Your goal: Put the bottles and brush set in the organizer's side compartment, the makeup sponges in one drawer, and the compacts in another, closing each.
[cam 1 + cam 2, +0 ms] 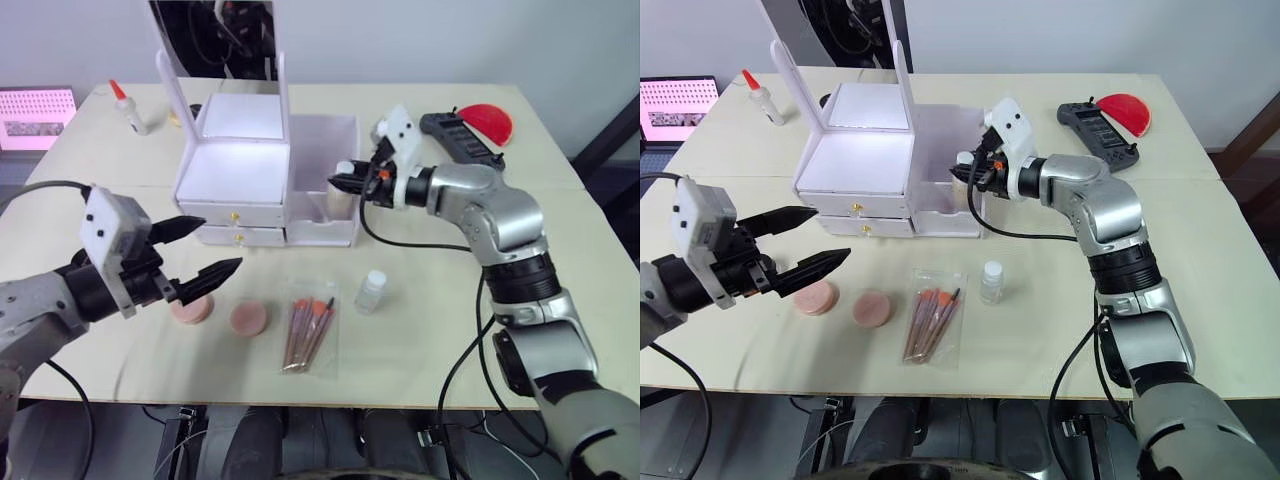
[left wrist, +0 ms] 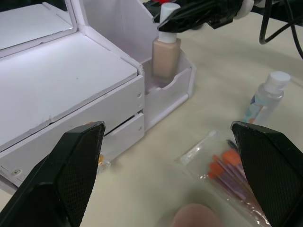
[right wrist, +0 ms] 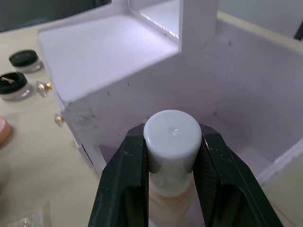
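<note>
1. Right wrist view gives me the clearest read: my right claw (image 3: 171, 156) is clamped on the white cap of the beige bottle (image 2: 166, 56), holding it upright inside the side bin (image 1: 335, 190) of the white organizer (image 1: 240, 170)
2. My left claw (image 1: 205, 250) hangs over the surface (image 1: 420, 330) with its fingers spread wide, holding nothing, just in front of the two drawers
3. Both gold-knobbed drawers look shut
4. The slim clear bottle (image 1: 371, 291) stands on the surface in front of the side bin
5. The brush pouch (image 1: 308, 331) lies flat beside that bottle, and the two pink sponges (image 1: 219, 313) sit to its left, one partly under my left claw
6. Two black-lidded compacts (image 3: 18, 73) rest on the surface to the organizer's left
</note>
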